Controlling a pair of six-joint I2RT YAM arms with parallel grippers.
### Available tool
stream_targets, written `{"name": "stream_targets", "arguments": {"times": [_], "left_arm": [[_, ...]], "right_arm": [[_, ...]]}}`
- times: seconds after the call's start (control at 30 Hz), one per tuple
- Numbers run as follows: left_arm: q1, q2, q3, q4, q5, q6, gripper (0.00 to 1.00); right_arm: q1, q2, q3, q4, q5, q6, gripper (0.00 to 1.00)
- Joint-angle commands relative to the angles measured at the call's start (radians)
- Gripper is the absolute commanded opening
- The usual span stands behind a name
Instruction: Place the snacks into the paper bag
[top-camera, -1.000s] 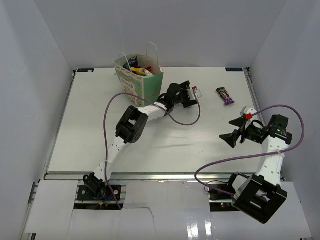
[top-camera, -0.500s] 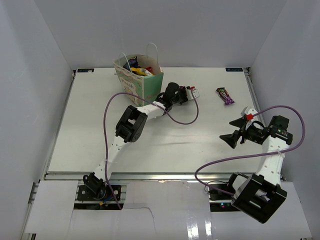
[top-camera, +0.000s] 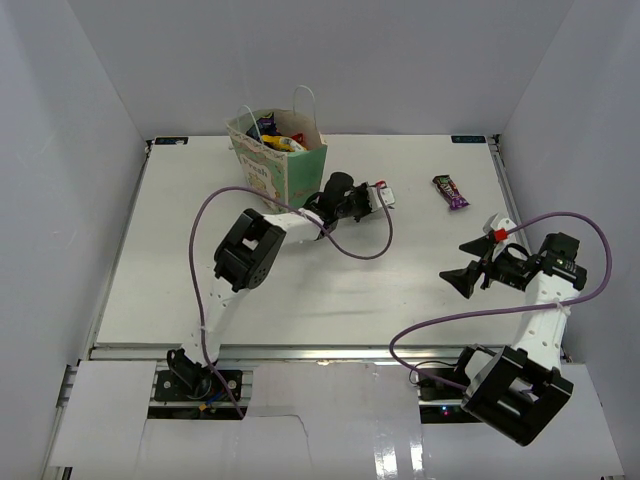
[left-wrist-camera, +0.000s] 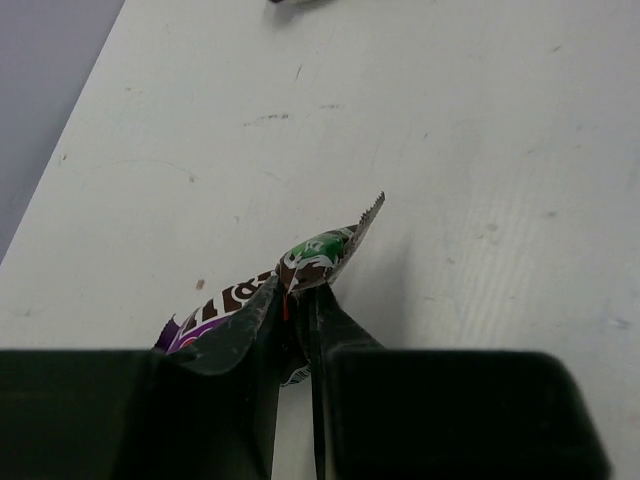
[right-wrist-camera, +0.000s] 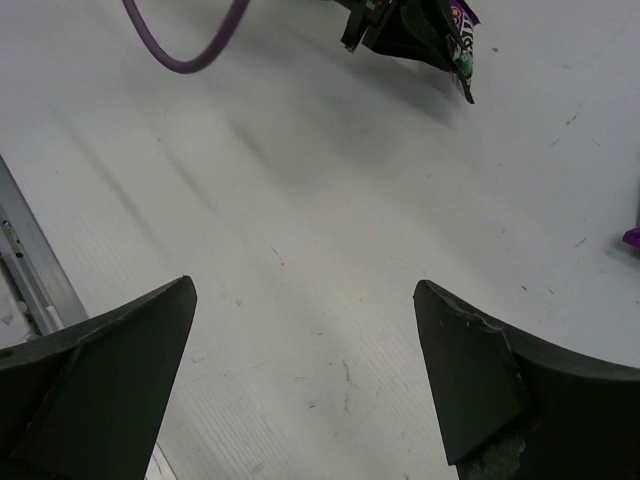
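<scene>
Left gripper (left-wrist-camera: 298, 300): jaws pinched tight on one end of a small purple wrapped candy (left-wrist-camera: 322, 250), with the serrated tail poking past the tips. An end pinch makes sense, since the candy hangs free and should drop cleanly on release. The shadow suggests it's just clear of the table (left-wrist-camera: 480, 150). The gripper sits just beside the mint-green side of the paper bag (top-camera: 305, 170), so I'd guess carry-to-bag; it needs to clear the rim and handles. Yellow and purple packets (top-camera: 275, 135) show in the bag's mouth. Right gripper (top-camera: 462, 262): jaws spread wide, holding nothing, parked well apart from the bag, likely to stay out of the way. Dark purple bar (top-camera: 450, 191) lies flat on the far right, not yet bagged. Writing: white letters on the candy's brown band are cut off by the fingers and unreadable, with a green patch above. Bag print and bar label are too small to read.
</scene>
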Motion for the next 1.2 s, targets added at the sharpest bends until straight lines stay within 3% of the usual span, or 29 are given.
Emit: {"name": "stream_targets", "arguments": {"times": [0.0,0.2,0.37,0.53,0.7,0.8,0.97,1.17], "left_arm": [[-0.017,-0.211,-0.058,0.046,0.040,-0.126,0.00],[-0.020,-0.400,-0.144,0.060,0.043,-0.403,0.00],[-0.018,-0.532,-0.190,0.060,-0.123,-0.617,0.00],[-0.014,-0.674,-0.224,0.060,-0.194,-0.820,0.00],[0.009,-0.794,-0.288,0.045,-0.532,-0.994,0.00],[0.070,-0.865,-0.339,0.025,-0.616,-1.118,0.00],[0.172,-0.905,-0.345,-0.032,-0.612,-1.232,0.00],[0.258,-0.843,-0.290,-0.092,-0.529,-1.272,0.00]], "right_arm": [[-0.010,0.008,0.031,-0.053,-0.040,-0.042,0.95],[-0.021,0.012,0.036,-0.093,-0.047,-0.078,0.95],[-0.027,0.008,0.039,-0.109,-0.047,-0.087,0.95],[-0.027,0.009,0.037,-0.109,-0.047,-0.089,0.95],[-0.027,0.009,0.037,-0.110,-0.047,-0.089,0.95],[-0.027,0.008,0.036,-0.109,-0.048,-0.090,0.95],[-0.027,0.011,0.036,-0.110,-0.048,-0.090,0.95],[-0.027,0.012,0.036,-0.107,-0.048,-0.090,0.95]]}}
